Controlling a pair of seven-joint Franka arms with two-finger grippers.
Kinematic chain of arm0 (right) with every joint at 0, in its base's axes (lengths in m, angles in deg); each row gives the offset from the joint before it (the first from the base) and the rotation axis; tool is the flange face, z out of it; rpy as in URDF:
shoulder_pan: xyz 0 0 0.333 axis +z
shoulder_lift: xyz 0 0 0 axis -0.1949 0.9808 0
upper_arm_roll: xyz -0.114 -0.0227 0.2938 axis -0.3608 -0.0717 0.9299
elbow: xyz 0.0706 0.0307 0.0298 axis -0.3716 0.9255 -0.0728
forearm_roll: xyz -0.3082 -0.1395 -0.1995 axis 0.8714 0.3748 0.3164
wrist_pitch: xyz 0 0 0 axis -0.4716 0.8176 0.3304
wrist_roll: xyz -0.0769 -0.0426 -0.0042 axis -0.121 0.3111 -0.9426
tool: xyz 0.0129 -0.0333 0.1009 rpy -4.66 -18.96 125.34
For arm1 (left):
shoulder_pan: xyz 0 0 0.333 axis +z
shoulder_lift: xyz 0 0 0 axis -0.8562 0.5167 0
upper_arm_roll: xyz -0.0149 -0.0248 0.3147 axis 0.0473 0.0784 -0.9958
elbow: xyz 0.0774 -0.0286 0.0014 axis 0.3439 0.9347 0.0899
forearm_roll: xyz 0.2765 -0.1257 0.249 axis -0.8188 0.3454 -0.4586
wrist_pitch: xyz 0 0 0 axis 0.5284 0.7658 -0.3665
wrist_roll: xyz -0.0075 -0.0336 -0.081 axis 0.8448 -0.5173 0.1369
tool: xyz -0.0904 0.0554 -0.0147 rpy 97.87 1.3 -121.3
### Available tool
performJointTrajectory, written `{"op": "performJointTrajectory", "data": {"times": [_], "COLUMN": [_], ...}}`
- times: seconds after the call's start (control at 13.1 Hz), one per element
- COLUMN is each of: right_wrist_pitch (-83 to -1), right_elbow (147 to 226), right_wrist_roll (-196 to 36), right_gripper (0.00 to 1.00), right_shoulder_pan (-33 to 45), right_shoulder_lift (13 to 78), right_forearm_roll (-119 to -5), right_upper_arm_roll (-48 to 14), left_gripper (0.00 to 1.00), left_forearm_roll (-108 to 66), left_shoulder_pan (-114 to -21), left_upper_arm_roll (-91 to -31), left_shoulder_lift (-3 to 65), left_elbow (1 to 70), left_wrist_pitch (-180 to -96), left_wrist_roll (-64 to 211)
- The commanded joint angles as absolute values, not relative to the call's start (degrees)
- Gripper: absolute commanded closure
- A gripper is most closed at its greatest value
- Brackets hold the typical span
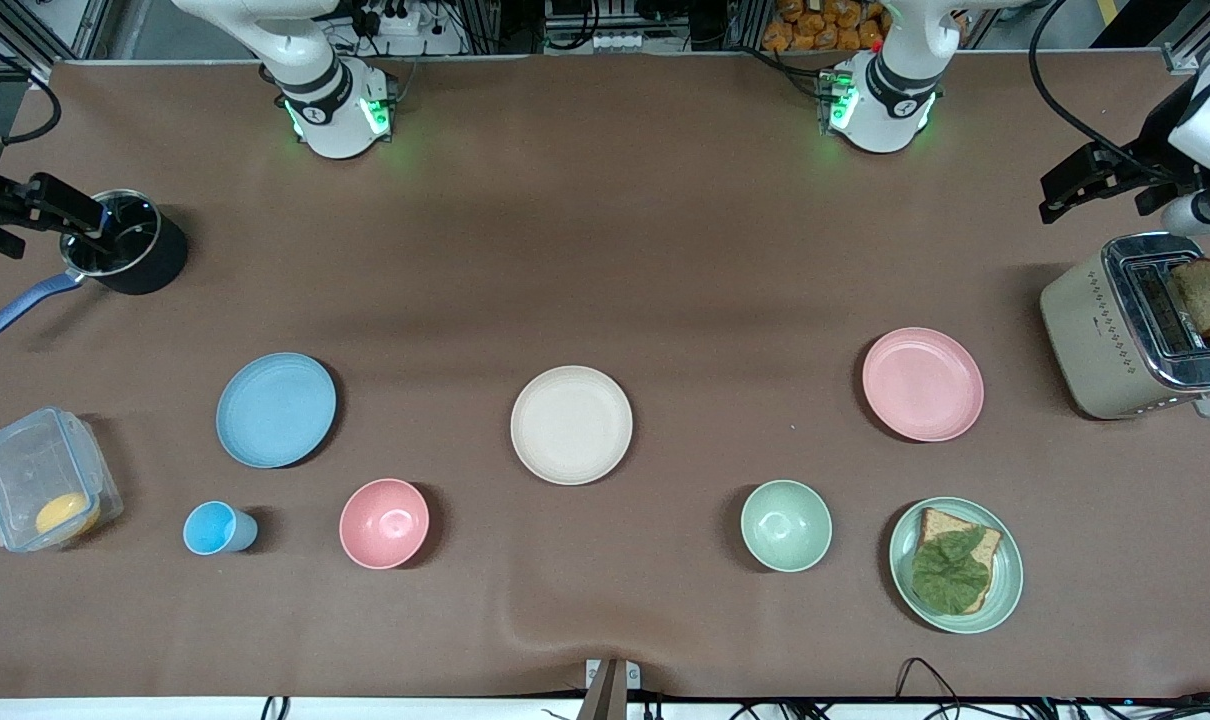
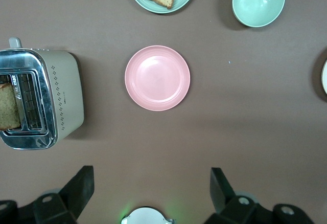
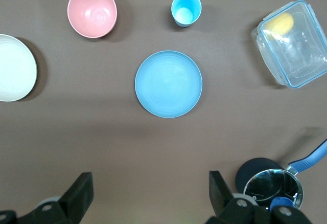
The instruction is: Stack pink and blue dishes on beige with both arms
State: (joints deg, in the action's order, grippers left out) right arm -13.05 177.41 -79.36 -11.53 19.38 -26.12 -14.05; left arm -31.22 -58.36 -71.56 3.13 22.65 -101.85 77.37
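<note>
Both grippers hung spread and empty: left gripper (image 2: 150,196) above the pale pink plate (image 1: 922,384), right gripper (image 3: 150,196) above the light blue plate (image 1: 276,410), cream-beige plate (image 1: 571,424) lying bare between them.

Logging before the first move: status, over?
Left gripper and right gripper open, both empty, high over the table. Pink plate, blue plate, beige plate all apart, unstacked. Nothing blocking.
</note>
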Motion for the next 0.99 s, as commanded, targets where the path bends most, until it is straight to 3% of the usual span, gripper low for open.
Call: {"op": "performJointTrajectory", "data": {"times": [0.0, 0.23, 0.46, 0.61, 0.76, 0.92], "right_wrist_pitch": [-13.3, -13.4, -13.4, -13.3, -13.6, -16.0], "right_elbow": [177.7, 177.7, 177.7, 177.8, 178.8, 181.4], "right_wrist_roll": [-78.7, -78.7, -78.7, -78.7, -78.7, -78.7], "right_gripper": [0.00, 0.00, 0.00, 0.00, 0.00, 0.00], "right_shoulder_pan": [-12.1, -12.1, -12.2, -12.3, -12.6, -12.6], "right_shoulder_lift": [19.3, 19.3, 19.3, 19.4, 19.6, 19.9], "right_forearm_roll": [-26.8, -26.8, -26.8, -26.8, -26.9, -27.1], "right_upper_arm_roll": [-13.7, -13.7, -13.7, -13.7, -13.8, -13.9], "left_gripper": [0.00, 0.00, 0.00, 0.00, 0.00, 0.00], "left_forearm_roll": [-32.0, -31.5, -31.4, -32.2, -32.3, -32.4], "left_shoulder_pan": [-57.9, -56.7, -56.5, -55.6, -53.0, -50.0], "left_upper_arm_roll": [-71.1, -71.5, -71.3, -71.4, -71.4, -71.3], "left_shoulder_lift": [2.5, 3.8, 7.6, 10.2, 9.8, 11.9], "left_elbow": [23.0, 22.6, 26.7, 33.9, 47.1, 55.0], "left_wrist_pitch": [-101.2, -101.3, -104.5, -115.8, -132.2, -143.9], "left_wrist_roll": [76.9, 77.0, 77.3, 76.8, 76.2, 76.1]}}
